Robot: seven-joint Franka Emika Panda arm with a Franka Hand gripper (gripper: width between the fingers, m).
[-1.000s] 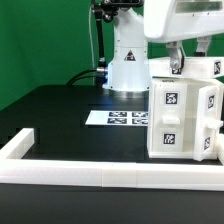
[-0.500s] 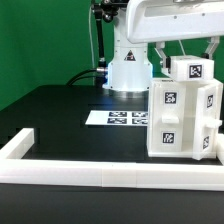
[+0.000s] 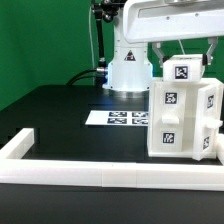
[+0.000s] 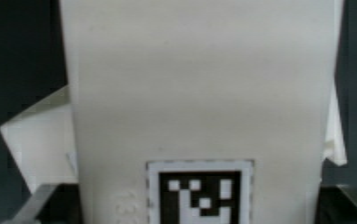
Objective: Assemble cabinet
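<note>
The white cabinet body point(image 3: 185, 120), a boxy block with black-and-white tags on its faces, stands on the black table at the exterior view's right. Just above its top hangs a smaller white cabinet piece point(image 3: 184, 72) with one tag facing the camera. My gripper point(image 3: 184, 60) comes down from above and is shut on this piece, a finger on each side. In the wrist view the held white piece point(image 4: 193, 100) fills the middle, its tag low on the face, with my gripper point(image 4: 196, 205) round it and dark fingers point(image 4: 43, 200) at its sides.
The marker board point(image 3: 118, 118) lies flat on the table, towards the exterior view's left of the cabinet body. A long low white rail point(image 3: 100, 176) runs along the front edge and turns back at the left end point(image 3: 16, 146). The robot's base point(image 3: 128, 62) stands behind.
My gripper has turned the held white piece, staying over the cabinet body's top. The cabinet body has not moved.
</note>
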